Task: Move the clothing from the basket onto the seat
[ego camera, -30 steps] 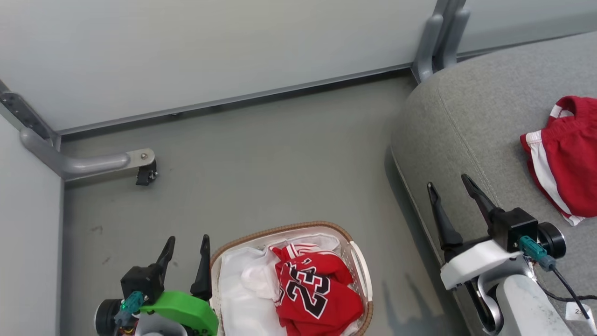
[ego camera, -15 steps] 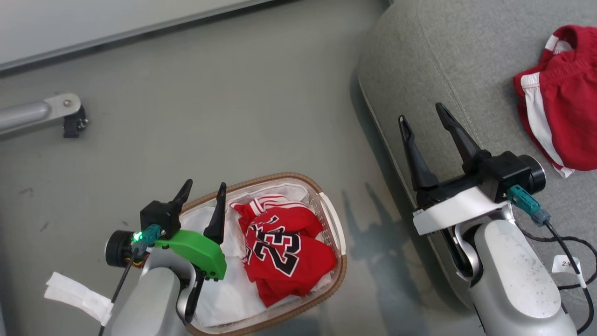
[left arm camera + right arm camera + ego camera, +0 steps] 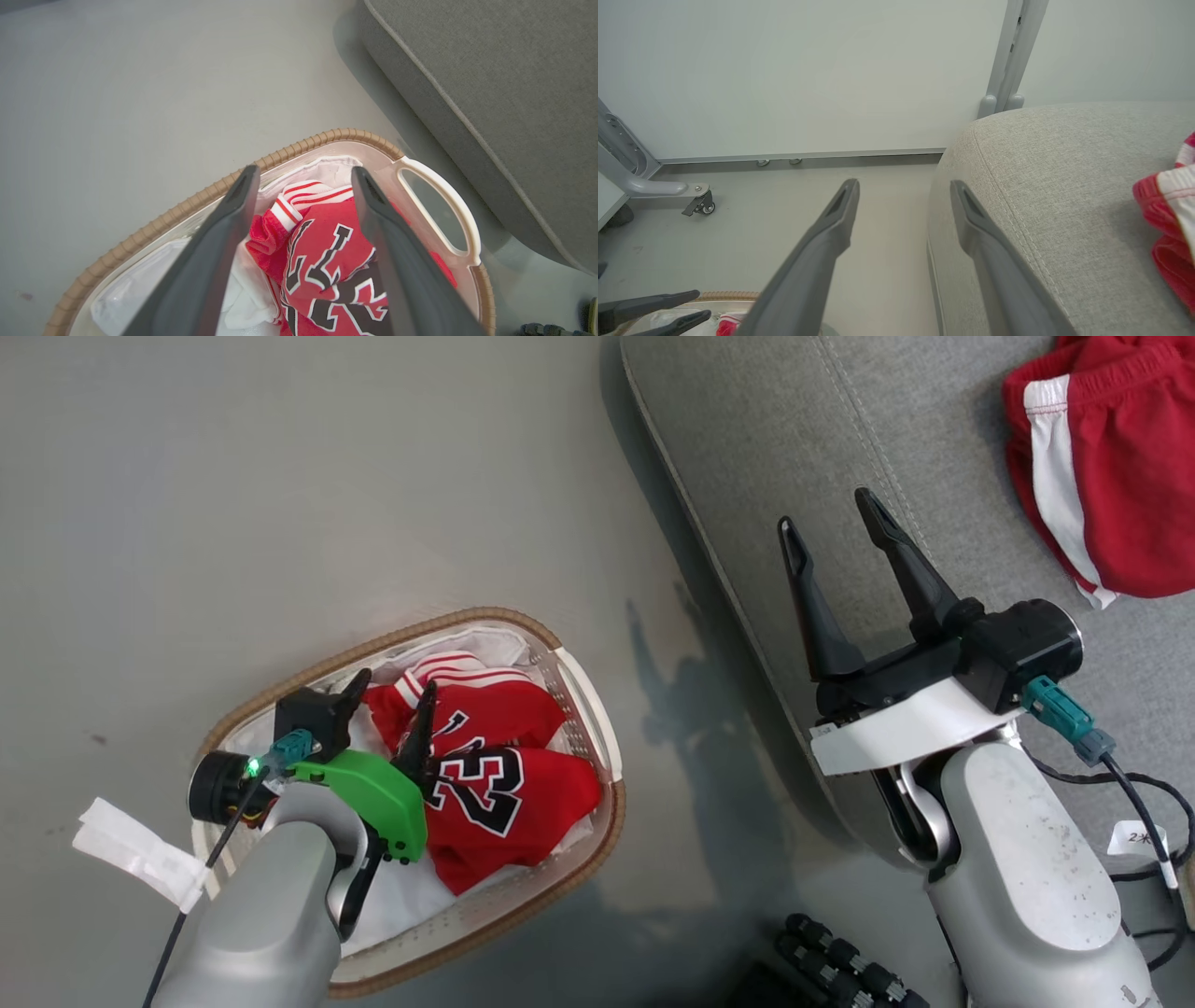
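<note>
Red jersey point(image 3: 495, 775) lies crumpled in the basket point(image 3: 439, 619), with the left gripper point(image 3: 396, 681) poised above it, fingers spread. Shorts point(image 3: 1111, 476) already rest on the seat point(image 3: 766, 448). Right gripper point(image 3: 825, 510) hangs splayed and empty. Likely next: descend, pinch a fold, lift clear.

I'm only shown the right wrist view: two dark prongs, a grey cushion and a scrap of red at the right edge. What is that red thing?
Observer: Red shorts with a white side stripe, lying on the seat.
Operator: And the woven rim at my bottom left, with two more prongs over it?
Observer: That is the basket. The left gripper hangs open over a red jersey marked "23" that lies inside, and it holds nothing.
</note>
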Available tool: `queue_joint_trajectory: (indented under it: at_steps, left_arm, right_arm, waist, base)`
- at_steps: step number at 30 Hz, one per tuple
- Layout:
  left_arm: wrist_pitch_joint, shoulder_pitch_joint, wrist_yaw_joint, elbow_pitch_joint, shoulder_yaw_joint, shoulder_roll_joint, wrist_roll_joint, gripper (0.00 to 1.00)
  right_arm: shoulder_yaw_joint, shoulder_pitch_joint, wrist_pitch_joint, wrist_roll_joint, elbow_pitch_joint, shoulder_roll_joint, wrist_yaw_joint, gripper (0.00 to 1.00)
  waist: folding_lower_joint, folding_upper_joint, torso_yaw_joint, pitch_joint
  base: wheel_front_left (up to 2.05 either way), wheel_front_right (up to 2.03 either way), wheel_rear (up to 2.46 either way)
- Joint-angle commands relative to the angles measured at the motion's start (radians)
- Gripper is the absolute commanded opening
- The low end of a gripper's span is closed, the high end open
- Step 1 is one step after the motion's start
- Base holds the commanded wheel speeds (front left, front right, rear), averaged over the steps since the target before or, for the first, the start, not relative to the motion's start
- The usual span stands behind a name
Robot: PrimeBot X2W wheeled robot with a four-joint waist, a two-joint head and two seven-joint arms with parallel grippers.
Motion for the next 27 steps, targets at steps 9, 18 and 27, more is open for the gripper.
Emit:
queue_joint_trajectory:
  at_steps: [9, 18, 27]
  left_arm:
    - [0.023, -0.108, -0.003, 0.129, -0.173, 0.036, -0.129, 1.0]
    - [0.109, -0.147, -0.003, 0.176, -0.347, 0.063, -0.25, 1.0]
    - [0.161, -0.169, -0.003, 0.237, -0.461, 0.071, -0.317, 1.0]
  right_arm:
    - [-0.005, -0.035, -0.002, 0.02, -0.028, 0.002, -0.001, 1.0]
    - [-0.004, -0.05, -0.002, 0.009, -0.031, 0.001, -0.001, 1.0]
    - [0.0, -0.063, -0.002, 0.005, -0.029, 0.0, -0.001, 1.0]
  waist:
    - [-0.0001, 0.0, -0.076, 0.144]
    - [-0.0001, 0.0, -0.064, 0.182]
    - [-0.0001, 0.0, -0.056, 0.187]
  base:
    - [0.0, 0.0, 0.0]
    - [0.0, 0.0, 0.0]
    - [0.0, 0.0, 0.0]
